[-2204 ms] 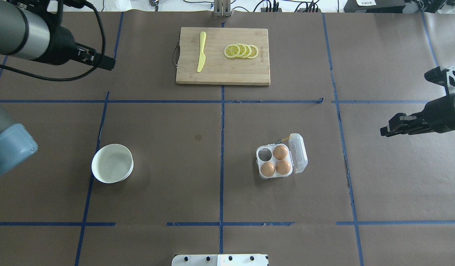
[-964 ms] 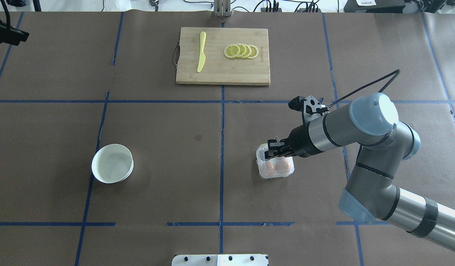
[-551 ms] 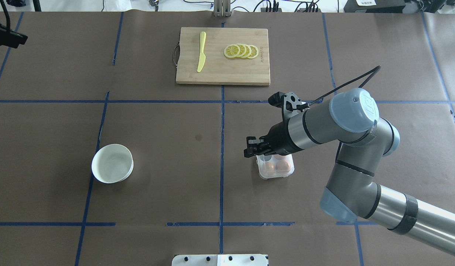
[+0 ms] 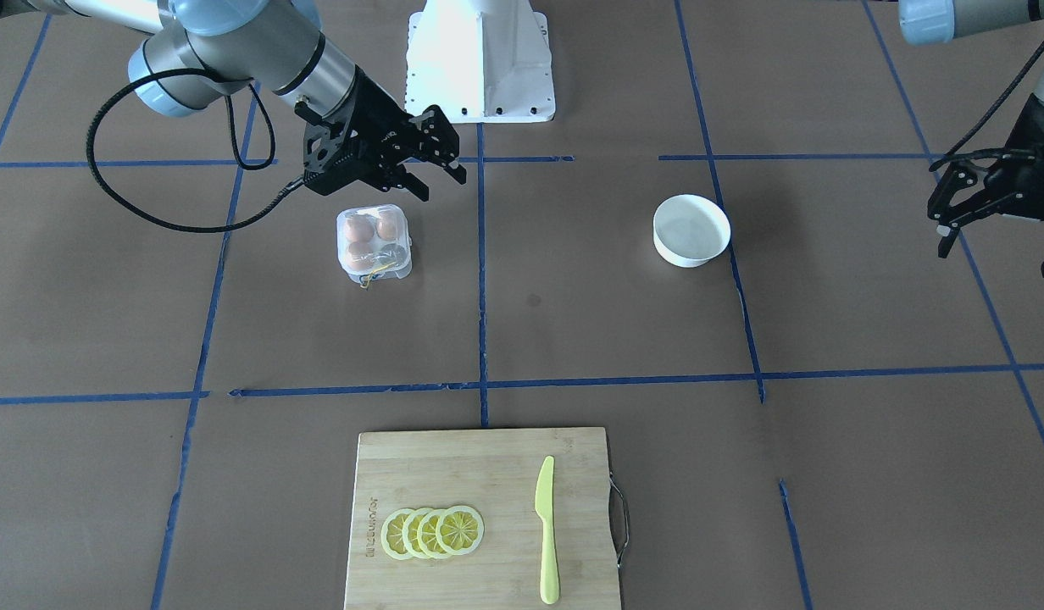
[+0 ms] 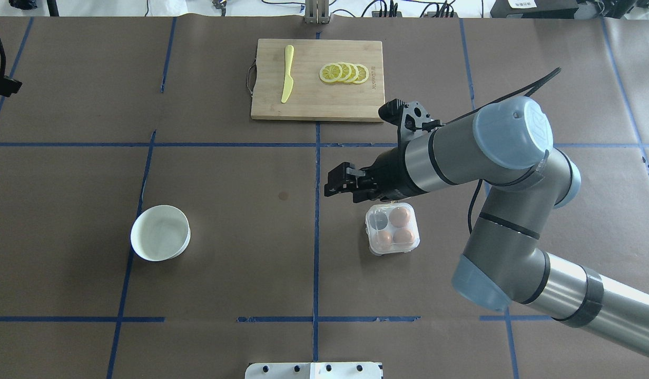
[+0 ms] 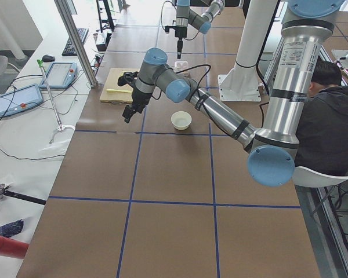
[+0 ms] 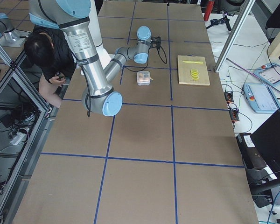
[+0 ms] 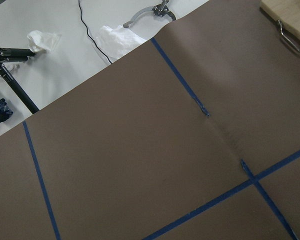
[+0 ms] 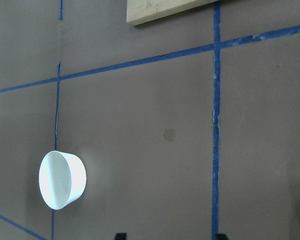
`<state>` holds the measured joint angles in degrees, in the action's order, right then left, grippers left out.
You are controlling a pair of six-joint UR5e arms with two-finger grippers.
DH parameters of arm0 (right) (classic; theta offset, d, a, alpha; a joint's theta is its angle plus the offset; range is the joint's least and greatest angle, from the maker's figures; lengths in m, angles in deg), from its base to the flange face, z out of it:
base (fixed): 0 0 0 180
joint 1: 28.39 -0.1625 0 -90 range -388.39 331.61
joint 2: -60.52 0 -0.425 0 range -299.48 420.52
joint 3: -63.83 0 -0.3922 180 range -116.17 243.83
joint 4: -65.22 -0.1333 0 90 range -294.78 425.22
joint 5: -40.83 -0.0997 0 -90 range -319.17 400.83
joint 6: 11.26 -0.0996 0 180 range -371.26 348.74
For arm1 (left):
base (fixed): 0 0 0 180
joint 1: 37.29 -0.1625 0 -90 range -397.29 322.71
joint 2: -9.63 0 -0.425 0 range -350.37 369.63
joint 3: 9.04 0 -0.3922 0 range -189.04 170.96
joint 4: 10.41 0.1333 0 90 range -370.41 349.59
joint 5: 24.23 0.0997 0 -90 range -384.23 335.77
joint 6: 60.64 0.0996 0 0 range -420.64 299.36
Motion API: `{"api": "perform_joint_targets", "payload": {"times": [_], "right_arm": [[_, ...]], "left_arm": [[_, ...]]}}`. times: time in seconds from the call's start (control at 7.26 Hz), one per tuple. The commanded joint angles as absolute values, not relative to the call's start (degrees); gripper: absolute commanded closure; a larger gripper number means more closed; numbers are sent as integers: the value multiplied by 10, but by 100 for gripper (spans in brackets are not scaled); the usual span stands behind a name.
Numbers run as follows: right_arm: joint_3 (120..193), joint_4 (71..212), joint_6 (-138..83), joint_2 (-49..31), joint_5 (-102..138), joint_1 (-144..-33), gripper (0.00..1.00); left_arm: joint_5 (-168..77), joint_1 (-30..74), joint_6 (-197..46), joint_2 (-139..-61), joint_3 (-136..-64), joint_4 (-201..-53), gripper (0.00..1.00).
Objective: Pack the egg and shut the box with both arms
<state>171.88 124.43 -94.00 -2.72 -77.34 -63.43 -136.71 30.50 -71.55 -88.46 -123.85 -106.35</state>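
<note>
The clear box (image 5: 393, 229) sits right of the table's middle with its lid down. Inside it are three tan eggs (image 5: 400, 216) and one empty cell at the far left. It also shows in the front view (image 4: 375, 241). My right gripper (image 5: 337, 184) is open and empty, hovering just beyond and left of the box, apart from it; the front view (image 4: 441, 186) shows its fingers spread. My left gripper (image 4: 996, 258) is open and empty, far out at the table's left edge, barely in the overhead view (image 5: 0, 84).
A white bowl (image 5: 160, 232) stands at the left of the table, also in the right wrist view (image 9: 62, 180). A wooden cutting board (image 5: 317, 105) at the far middle carries lemon slices (image 5: 344, 73) and a yellow knife (image 5: 287, 73).
The box lid, open at first, is now shut. My right arm swung in over the box, then moved left and away past it. My left arm drew back to the left edge.
</note>
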Motion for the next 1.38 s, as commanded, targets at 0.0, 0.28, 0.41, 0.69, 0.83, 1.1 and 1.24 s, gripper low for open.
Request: {"api": "perform_joint_targets", "payload": {"times": [0.0,0.28,0.41,0.69,0.83,1.1,1.24], "right_arm": [[1763,1364,-923,-35,-777,-708,0],[1764,1455,-739,-61,-784,-774,0],[1776,1539,-641,-76,-784,-806,0],[1807,1650,-394,-148,-788,-878,0],[1807,1658,-293,-204,-810,-930,0],[1756,1656,-35,-289,-877,-1079,0],[1707,1653,32,-323,-923,-1136,0]], "left_arm": [[-1369,314,-715,-871,-1218,-1068,0],[-1448,372,-612,-850,-1194,-1068,0],[-1448,400,-562,-849,-1177,-1068,0],[-1445,450,-466,-848,-1147,-1068,0],[-1448,465,-438,-839,-1134,-1068,0],[-1453,521,-327,-836,-1073,-1067,0],[-1487,544,-310,-834,-1045,-1064,0]]}}
